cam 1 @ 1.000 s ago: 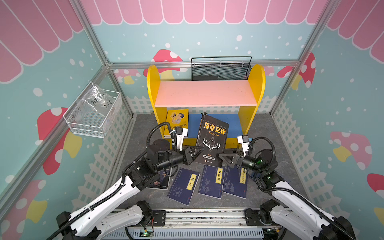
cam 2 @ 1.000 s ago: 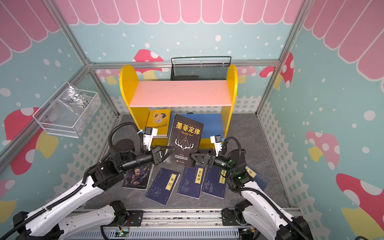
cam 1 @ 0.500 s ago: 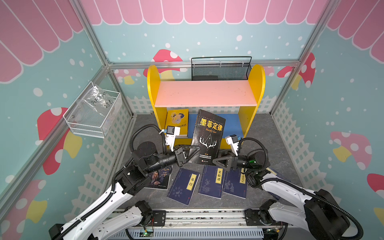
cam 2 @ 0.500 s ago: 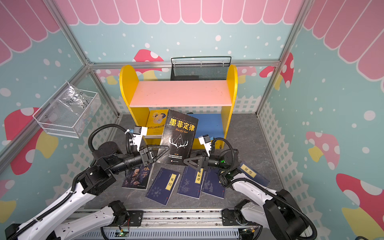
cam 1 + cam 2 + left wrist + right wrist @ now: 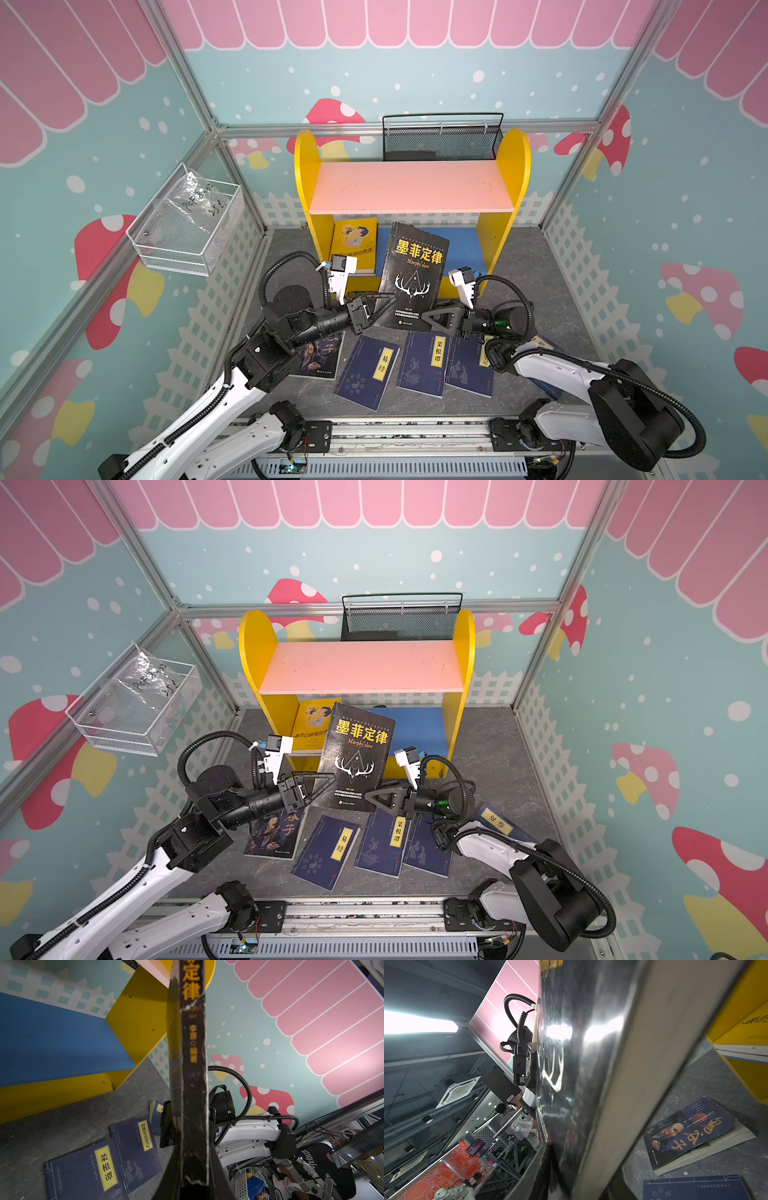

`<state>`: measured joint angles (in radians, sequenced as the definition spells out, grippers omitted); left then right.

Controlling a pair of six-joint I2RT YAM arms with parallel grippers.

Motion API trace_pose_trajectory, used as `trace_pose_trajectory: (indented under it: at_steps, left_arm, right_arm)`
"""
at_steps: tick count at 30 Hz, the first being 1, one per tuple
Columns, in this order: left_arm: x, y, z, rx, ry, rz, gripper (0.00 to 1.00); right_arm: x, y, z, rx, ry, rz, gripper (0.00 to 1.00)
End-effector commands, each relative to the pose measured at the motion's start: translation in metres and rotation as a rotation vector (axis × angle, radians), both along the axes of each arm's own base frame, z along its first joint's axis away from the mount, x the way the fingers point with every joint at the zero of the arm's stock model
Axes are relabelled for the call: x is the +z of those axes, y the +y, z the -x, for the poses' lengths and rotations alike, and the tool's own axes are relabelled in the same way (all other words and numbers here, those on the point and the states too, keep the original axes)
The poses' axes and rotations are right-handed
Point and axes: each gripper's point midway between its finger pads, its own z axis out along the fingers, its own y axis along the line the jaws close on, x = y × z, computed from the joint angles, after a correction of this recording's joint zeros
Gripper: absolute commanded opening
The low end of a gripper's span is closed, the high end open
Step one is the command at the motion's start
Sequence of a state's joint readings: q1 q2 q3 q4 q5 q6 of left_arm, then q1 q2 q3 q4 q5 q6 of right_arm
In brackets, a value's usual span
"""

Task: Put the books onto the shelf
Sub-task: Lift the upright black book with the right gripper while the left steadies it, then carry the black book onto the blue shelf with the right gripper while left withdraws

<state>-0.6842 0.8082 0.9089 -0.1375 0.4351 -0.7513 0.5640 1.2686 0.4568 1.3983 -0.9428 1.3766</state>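
1. Surface/room: a grey stone-look floor [image 5: 523, 266] is enclosed by teal mushroom-print walls. The shelf [image 5: 411, 191] is set at centre back in both top views. A black mesh basket [image 5: 442, 139] is seen behind its pink board, and a white wire basket [image 5: 187, 224] is hung at left-centre.
2. Books: a yellow book [image 5: 355, 243] is stood on the blue lower board [image 5: 465, 249], at the shelf's left side. Three navy books [image 5: 424, 359] are laid flat at lower centre. The black book [image 5: 415, 270] is held on end, tilted, at frame centre in front of the shelf.
3. Left arm: it is reached in from lower left. The left gripper [image 5: 388, 301] is clamped tight on the black book's lower-left edge.
4. Right arm: it is folded at the elbow and brought in from lower right. The right gripper [image 5: 430, 318] is set at the book's lower-right edge w/ one jaw each side of it; actual contact can't be told.
5. View diffs: the spine lettering [image 5: 192, 1043] and the right gripper's fingers [image 5: 166, 1124] flanking the far edge are shown only by the left wrist view. The pale page edge [image 5: 633, 1074] and the portrait book [image 5: 685, 1132], mostly hidden under the left arm from the top, are shown by the right wrist view.
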Motion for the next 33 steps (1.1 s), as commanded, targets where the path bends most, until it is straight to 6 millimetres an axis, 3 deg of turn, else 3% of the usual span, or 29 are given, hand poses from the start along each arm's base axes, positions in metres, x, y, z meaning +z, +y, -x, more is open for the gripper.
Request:
trace_pose_trajectory:
  at_steps: [1,7,21,25,27,33]
  left_arm:
    - [0.032,0.012,0.002,0.029,-0.111,0.075,0.0]
    - [0.031,0.015,-0.003,0.038,-0.102,0.094,0.0]
    - [0.018,0.018,-0.011,0.067,-0.07,0.052,0.02]
    - [0.006,0.032,-0.021,0.174,-0.044,-0.02,0.52]
    - [0.001,0.042,-0.023,0.229,-0.035,-0.057,0.69]
    - [-0.01,0.073,-0.024,0.377,-0.033,-0.155,0.82]
  right_arm:
    - [0.009,-0.003,0.01,0.021,-0.027,-0.041,0.36]
    - [0.007,0.004,0.01,0.023,-0.03,-0.006,0.35]
    - [0.009,0.008,0.002,-0.011,-0.004,-0.002,0.17]
    - [0.004,0.008,-0.008,-0.06,0.041,0.005,0.14]
    - [0.001,0.008,-0.014,-0.088,0.061,0.018,0.13]
    - [-0.009,0.009,-0.022,-0.113,0.104,0.04,0.12]
